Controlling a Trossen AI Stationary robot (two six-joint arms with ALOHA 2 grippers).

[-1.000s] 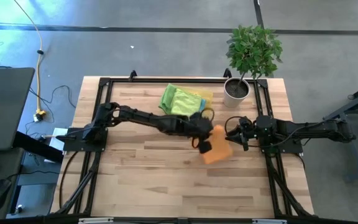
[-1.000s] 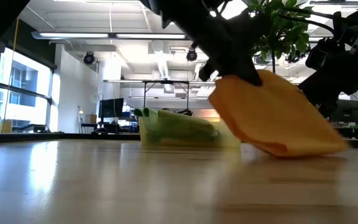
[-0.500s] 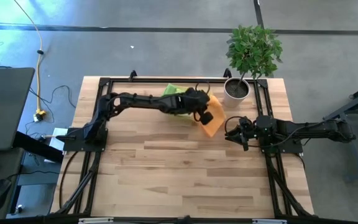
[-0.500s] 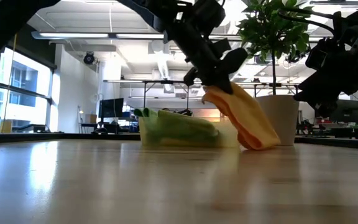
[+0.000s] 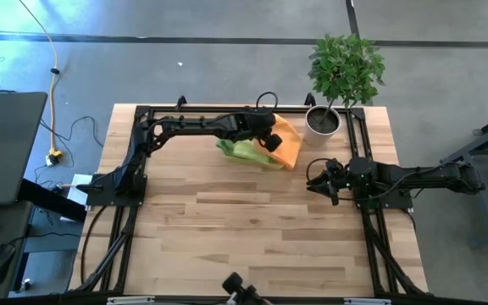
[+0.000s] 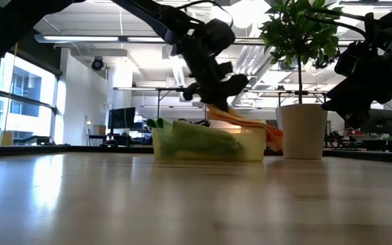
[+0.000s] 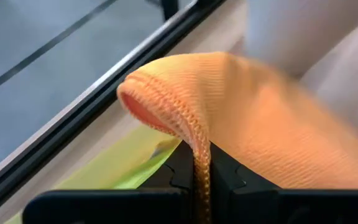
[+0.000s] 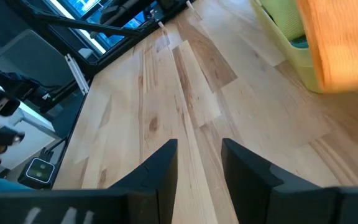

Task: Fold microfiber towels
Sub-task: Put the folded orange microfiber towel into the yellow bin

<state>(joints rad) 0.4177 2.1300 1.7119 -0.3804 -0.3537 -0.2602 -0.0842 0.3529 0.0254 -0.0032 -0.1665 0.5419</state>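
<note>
— The left gripper has swung the orange towel from mid-table back over the yellow tray at the far edge, fingers clamped on a hem.

— Folded?

— Looks doubled over, draped across the rim. Green towels sit folded inside, so most folding seems done.

— The other arm?

— The right gripper waits by the potted plant, fingers apart, empty.

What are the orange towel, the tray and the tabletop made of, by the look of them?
Orange towel: soft knit cloth, matte, ribbed weave with a stitched hem; drapes limply from the left claw.
Tray: probably plastic, pale yellow-green, slightly translucent rigid wall.
Tabletop: wood, light planks with visible grain and seams.
</note>
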